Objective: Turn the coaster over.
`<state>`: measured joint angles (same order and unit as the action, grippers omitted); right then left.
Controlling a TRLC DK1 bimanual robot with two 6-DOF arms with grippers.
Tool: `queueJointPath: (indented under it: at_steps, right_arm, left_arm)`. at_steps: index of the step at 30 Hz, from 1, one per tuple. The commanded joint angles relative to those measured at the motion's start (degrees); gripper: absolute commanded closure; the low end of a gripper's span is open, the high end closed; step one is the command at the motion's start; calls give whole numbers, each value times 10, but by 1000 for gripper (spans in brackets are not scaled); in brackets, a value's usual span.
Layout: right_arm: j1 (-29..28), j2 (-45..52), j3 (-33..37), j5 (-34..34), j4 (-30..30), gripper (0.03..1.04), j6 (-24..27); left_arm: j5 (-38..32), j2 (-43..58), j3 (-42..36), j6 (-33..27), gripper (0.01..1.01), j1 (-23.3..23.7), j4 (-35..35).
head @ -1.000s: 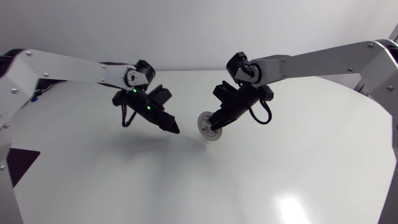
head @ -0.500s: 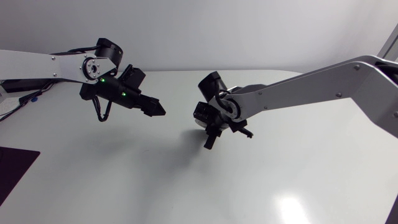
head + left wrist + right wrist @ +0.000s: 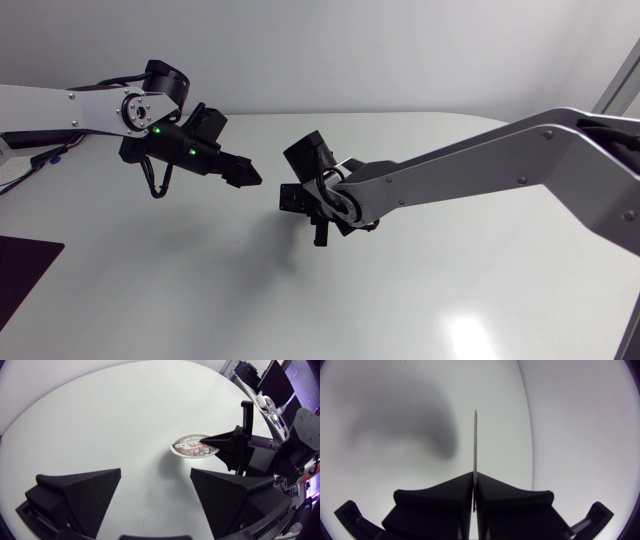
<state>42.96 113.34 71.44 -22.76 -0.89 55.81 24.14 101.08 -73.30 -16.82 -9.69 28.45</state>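
Swinging further across the middle, the right arm (image 3: 480, 160) has carried the right gripper (image 3: 321, 236) nearer the left side than half a second ago; the left arm (image 3: 60, 105) has hardly shifted. That right gripper is clamped on the coaster (image 3: 474, 445), pinching it by the rim, so from its own wrist the disc shows edge-on, straight ahead of the fingers. The coaster hangs above the table (image 3: 200, 290), printed face toward the left gripper (image 3: 156, 472), whose fingers stand wide apart, near it but not touching.
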Motion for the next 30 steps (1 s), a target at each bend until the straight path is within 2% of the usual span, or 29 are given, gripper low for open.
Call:
queueJointPath:
  at_steps: [1,6,8,12,14,17,18,24,27,30]
  right_arm:
    - [5,21,-22,-18,-29,1020,54]
    - [13,26,-39,-26,-41,1018,76]
    - [18,24,-47,-26,-41,982,76]
    - [27,11,-65,-25,-38,544,69]
    - [34,0,-77,-26,-35,433,63]
    - [37,-12,-95,-31,-35,184,58]
    - [36,-21,-99,-30,-35,131,57]
    - [34,-116,-97,8,27,133,10]
    - [27,-132,-66,39,69,215,-32]
    - [20,-137,-54,65,90,220,-56]
  left_arm:
    - [-1,-14,17,9,52,3,-2]
    - [-1,-13,18,12,52,1,-2]
    - [-1,-14,18,14,51,0,-2]
    - [-1,-17,19,15,51,-2,-2]
    - [-1,-19,18,16,51,-2,-1]
    - [-1,-21,16,19,51,-6,-1]
    - [-1,-22,15,20,51,-8,-1]
    - [-3,-27,14,26,51,-15,1]
    - [-6,-27,13,28,51,-23,2]
    - [-8,-28,12,35,51,-29,2]
